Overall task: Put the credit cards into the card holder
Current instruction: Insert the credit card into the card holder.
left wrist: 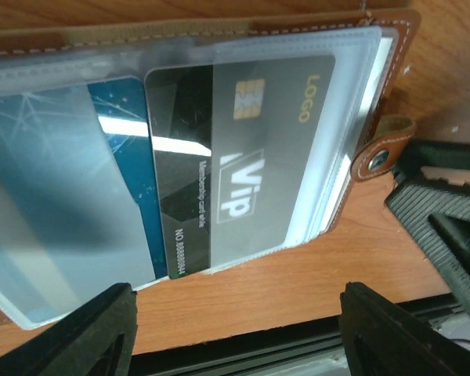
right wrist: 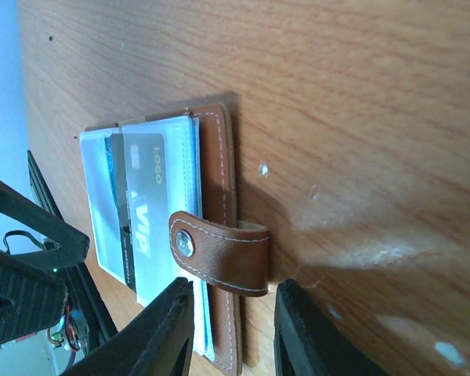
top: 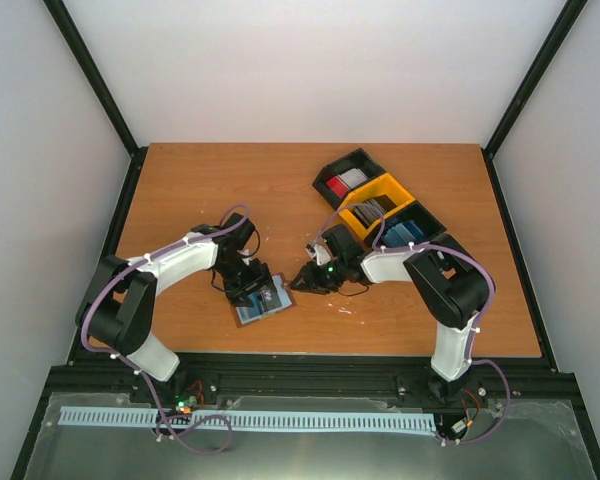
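Left wrist view: the left gripper [left wrist: 239,333] is seen spread wide, nothing clasped, over the opened card holder [left wrist: 392,55] (flat on the table [top: 210,190]). A grey card [left wrist: 251,157] and a blue card [left wrist: 129,141] are sleeved inside. By its tab clasp [right wrist: 219,252] the right gripper [right wrist: 235,333] is held part-open, empty. Farther back, a tray [top: 352,213] is set.

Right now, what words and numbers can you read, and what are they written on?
"LOGO": on the dark grey plastic card in the open brown leather wallet, by its gold chip.
"Vip": big white letters on the same card.
"NO.8888...": along that card's edge; last digits blurred.
Tiny line beside "Vip": too small to read.
Blue plastic card: no writing shows.
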### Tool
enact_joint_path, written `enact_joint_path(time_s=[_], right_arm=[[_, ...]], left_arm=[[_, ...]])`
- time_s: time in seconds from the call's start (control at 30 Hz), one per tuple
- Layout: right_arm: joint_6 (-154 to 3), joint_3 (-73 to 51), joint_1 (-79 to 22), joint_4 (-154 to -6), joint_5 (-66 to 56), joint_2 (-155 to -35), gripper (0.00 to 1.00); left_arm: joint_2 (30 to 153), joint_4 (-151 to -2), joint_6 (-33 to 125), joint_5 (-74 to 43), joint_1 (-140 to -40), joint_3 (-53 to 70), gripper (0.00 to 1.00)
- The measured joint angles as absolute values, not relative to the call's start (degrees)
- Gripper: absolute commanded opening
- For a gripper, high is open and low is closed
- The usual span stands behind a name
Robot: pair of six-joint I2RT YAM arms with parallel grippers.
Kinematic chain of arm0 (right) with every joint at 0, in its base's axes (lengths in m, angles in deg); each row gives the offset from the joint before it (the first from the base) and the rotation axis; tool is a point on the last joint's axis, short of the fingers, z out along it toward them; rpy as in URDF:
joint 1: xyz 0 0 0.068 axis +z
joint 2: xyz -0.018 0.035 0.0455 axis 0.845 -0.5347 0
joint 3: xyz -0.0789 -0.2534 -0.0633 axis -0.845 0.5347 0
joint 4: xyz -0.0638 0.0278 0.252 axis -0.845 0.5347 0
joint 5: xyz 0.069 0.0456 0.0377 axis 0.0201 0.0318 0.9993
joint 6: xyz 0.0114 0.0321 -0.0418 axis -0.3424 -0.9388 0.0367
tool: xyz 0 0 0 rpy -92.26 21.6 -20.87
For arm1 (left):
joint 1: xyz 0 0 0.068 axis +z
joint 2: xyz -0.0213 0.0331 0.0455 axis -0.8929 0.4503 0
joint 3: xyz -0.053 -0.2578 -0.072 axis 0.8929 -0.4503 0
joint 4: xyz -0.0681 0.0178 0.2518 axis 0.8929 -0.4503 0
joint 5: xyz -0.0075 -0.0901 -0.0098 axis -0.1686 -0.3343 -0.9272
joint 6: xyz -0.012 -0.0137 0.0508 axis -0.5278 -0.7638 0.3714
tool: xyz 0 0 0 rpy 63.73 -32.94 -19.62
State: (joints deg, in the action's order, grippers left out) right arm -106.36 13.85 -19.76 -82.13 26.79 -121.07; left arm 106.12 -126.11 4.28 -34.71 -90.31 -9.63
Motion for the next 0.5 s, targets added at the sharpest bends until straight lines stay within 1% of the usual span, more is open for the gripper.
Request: enact_joint_path(time_s=[0.13,0.27,0.33,0.37,0.43,0.5], right_arm=[[-106.4,13.8,-19.0,-82.2,26.8,-121.1,0.30],[-106.2,13.8,-18.8,-82.1,26.8,-121.1,0.30],[-106.2,13.8,-18.8,-82.1,26.8,-121.1,0.30],[-106.1,13.8,-18.8,-82.0,26.7,-121.1,0.30],[-106.1,13.7,-18.7,-81.9,26.7,-121.1,0.30],[-106.0,13.6,-18.5,-81.8,26.7,-121.1,0.30]], left_arm=[[106.9,-124.5,3.8,-34.5,-90.3,-9.9,0.67],[108.9,-123.4,3.8,-33.4,-90.3,-10.2,0.69],[109.7,-123.2,3.8,-33.1,-90.3,-10.4,0.69],[109.9,-123.0,3.8,-33.2,-90.3,-10.4,0.65],[110.0,-122.9,3.9,-33.4,-90.3,-10.4,0.54],[110.5,-122.3,4.2,-33.9,-90.3,-10.4,0.47]])
